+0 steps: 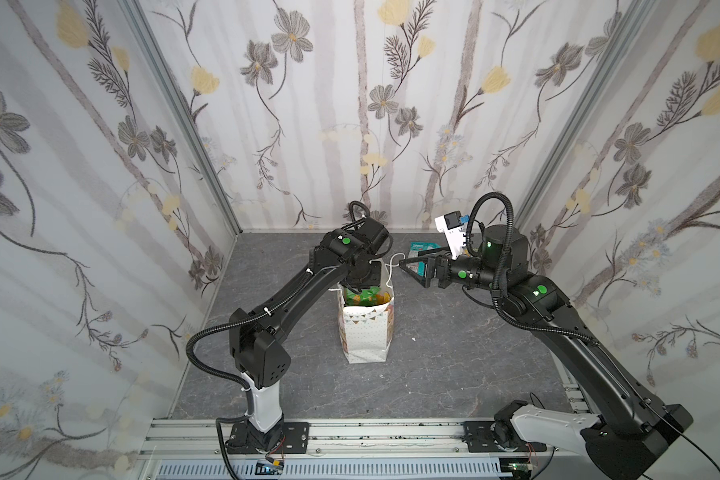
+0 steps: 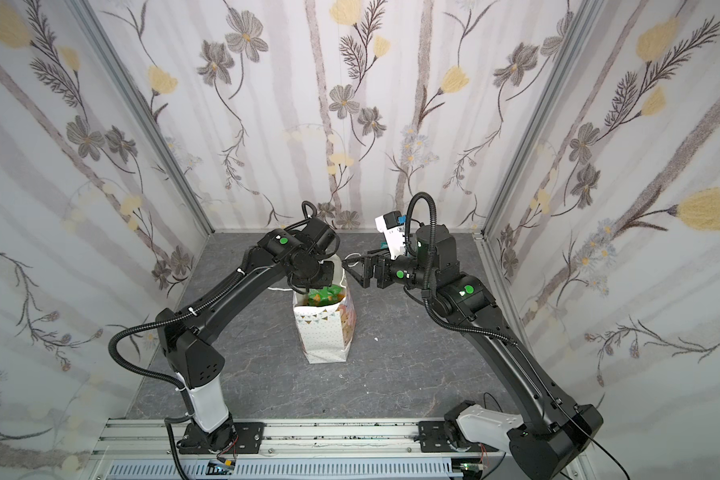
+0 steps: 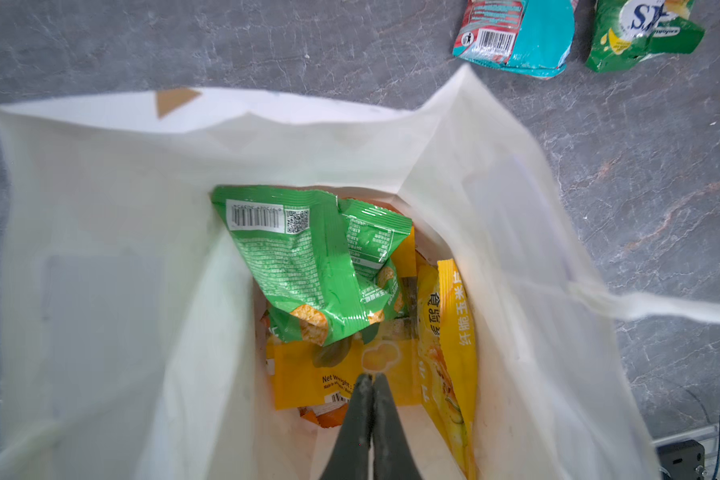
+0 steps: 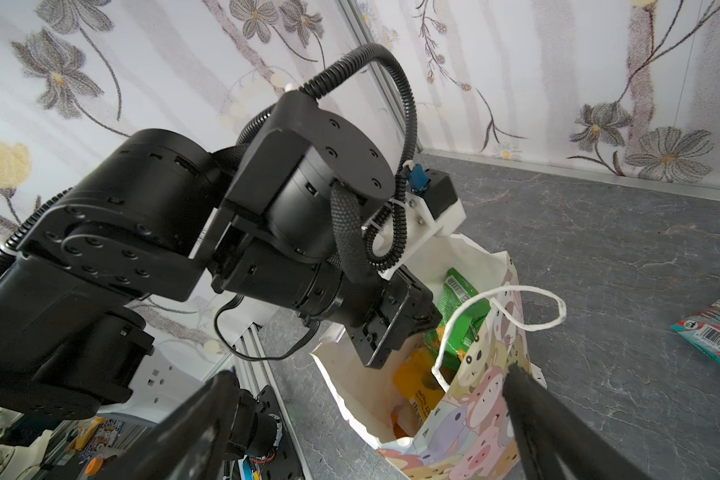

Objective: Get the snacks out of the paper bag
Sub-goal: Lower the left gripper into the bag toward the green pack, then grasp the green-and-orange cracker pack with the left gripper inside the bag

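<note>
Reaching into the paper bag [image 1: 364,332], my left gripper [image 3: 371,380] hangs with its fingers pressed together and nothing between them, tips over the large orange-yellow packet [image 3: 341,374] deep inside; whether they touch it I cannot tell. To pick well, I judge I must part the fingers before going lower, then close on a crimped edge rather than the puffed middle, since foil slips. Further in, a green packet [image 3: 308,266] leans on top and a yellow packet [image 3: 449,332] stands against the wall; the green one looks the easier catch. Beside the bag my right gripper [image 1: 410,268] is spread wide and empty near the cord handle [image 4: 528,299]; steadying the rim there should stop the bag lifting. Beyond, a teal packet [image 3: 524,37] and a second green packet [image 3: 641,33] already lie on the table [image 1: 454,353].
</note>
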Available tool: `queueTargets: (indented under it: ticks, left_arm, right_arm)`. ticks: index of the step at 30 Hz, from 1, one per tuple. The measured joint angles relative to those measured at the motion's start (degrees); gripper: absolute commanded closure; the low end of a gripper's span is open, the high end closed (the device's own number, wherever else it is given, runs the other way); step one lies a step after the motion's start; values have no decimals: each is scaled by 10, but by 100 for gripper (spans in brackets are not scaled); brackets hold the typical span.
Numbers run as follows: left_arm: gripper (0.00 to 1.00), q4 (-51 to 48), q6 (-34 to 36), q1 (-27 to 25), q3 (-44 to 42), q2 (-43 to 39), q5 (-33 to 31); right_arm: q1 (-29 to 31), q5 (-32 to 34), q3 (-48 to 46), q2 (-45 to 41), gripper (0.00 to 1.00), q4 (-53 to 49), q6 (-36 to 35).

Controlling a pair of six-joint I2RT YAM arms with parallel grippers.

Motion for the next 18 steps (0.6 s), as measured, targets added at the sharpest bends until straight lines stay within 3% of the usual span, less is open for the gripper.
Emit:
queueTargets:
  ticks: [3,7,9,18]
  left_arm:
    - [99,-6,0,1,10,-2,-3]
    - [59,-6,2,-1,-3,1,6]
    - [49,-3,-1,-3,-21,5,18]
    - [33,28,-7,-10,-82,40,27]
  right_arm:
    - [0,1,0,0,1,0,0]
    - [1,2,0,0,1,0,0]
    - [2,1,0,1,1,0,1]
    - [2,1,0,2,1,0,5]
